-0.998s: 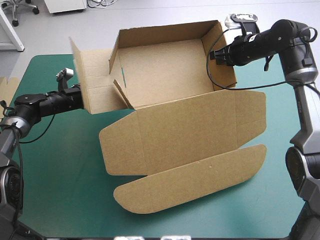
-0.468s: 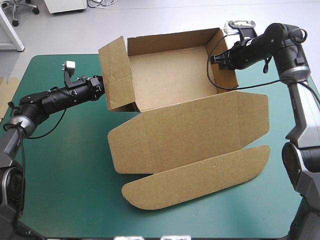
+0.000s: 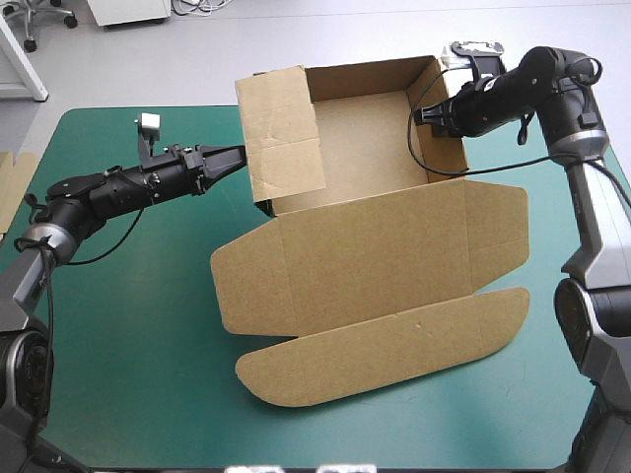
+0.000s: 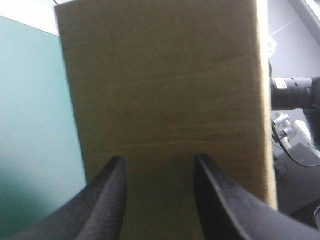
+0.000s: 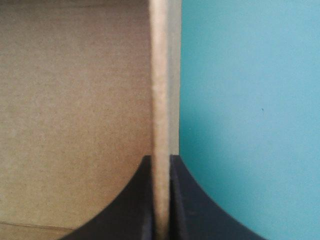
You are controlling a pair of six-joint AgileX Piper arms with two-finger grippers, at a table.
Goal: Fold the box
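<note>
The brown cardboard box [image 3: 367, 258] sits mid teal-green surface [image 3: 128, 345], lid flat nearest. The left pincer [image 3: 233, 156], fingers apart, is at its raised left wall; best push squarely inward while the right pincer [image 3: 435, 113] grips the far right wall firmly.

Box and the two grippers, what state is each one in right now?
box: open tray, walls raised, lid flat on the table.
left gripper: open, facing the outside of the box's left wall.
right gripper: shut on the box's right wall.
</note>
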